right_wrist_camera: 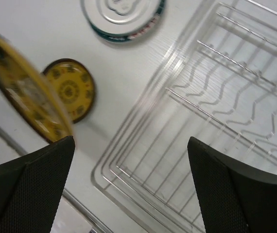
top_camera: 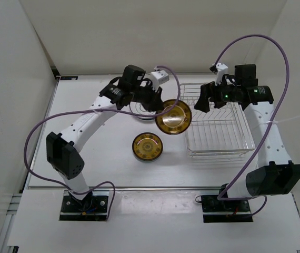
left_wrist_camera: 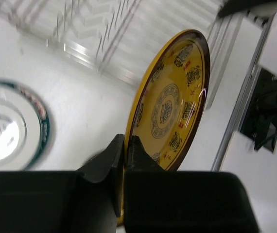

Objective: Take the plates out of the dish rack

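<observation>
My left gripper [left_wrist_camera: 125, 145] is shut on the lower rim of a glossy gold plate [left_wrist_camera: 172, 102], which stands on edge. From above, that gold plate [top_camera: 173, 117] hangs tilted just left of the dish rack [top_camera: 216, 126], with the left gripper [top_camera: 159, 109] at its left edge. A second gold plate [top_camera: 148, 146] lies flat on the table. A teal-rimmed white plate [right_wrist_camera: 124, 14] lies flat further back. My right gripper [top_camera: 209, 103] hovers open over the rack's far left part, nothing between its fingers [right_wrist_camera: 240, 194]. No plate shows in the wire rack [right_wrist_camera: 201, 97].
The white table's back edge [top_camera: 118, 78] and white walls enclose the work area. Purple cables [top_camera: 255, 42] loop above both arms. The left arm's forearm [top_camera: 92, 121] crosses the table's left half. The teal plate [left_wrist_camera: 7, 126] lies left of the held plate.
</observation>
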Action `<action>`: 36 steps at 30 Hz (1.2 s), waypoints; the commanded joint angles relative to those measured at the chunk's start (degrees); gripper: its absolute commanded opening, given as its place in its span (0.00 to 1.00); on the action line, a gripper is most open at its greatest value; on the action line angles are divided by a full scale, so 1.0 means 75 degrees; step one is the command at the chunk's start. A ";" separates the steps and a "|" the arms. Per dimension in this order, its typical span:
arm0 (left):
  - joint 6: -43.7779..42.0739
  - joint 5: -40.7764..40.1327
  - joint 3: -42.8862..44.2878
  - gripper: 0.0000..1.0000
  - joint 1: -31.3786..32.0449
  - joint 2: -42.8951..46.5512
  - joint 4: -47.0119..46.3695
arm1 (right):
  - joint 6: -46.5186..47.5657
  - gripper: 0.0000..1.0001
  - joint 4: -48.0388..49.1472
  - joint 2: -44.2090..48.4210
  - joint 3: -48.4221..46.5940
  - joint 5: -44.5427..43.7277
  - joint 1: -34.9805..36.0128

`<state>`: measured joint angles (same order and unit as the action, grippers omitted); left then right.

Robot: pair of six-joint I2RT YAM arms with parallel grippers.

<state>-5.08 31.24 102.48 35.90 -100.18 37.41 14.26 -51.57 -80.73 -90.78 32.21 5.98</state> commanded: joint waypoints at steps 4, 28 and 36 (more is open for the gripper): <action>-0.0517 0.0263 -0.2189 0.11 -0.1082 0.1380 0.0155 | -0.0331 1.00 0.0876 0.0287 0.0572 -0.1609 -0.0481; -0.1057 0.0709 -0.4042 0.35 -0.1658 -0.0459 -0.0195 | -0.0120 1.00 0.1193 0.0733 0.1054 -0.1892 -0.0481; -0.1057 0.0639 -0.3609 0.84 -0.1658 -0.0026 0.0191 | -0.0120 1.00 0.1274 0.0662 0.1287 -0.1974 -0.0481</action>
<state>-12.71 34.70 72.49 23.38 -104.47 37.78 12.56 -44.47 -76.49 -81.76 17.69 2.31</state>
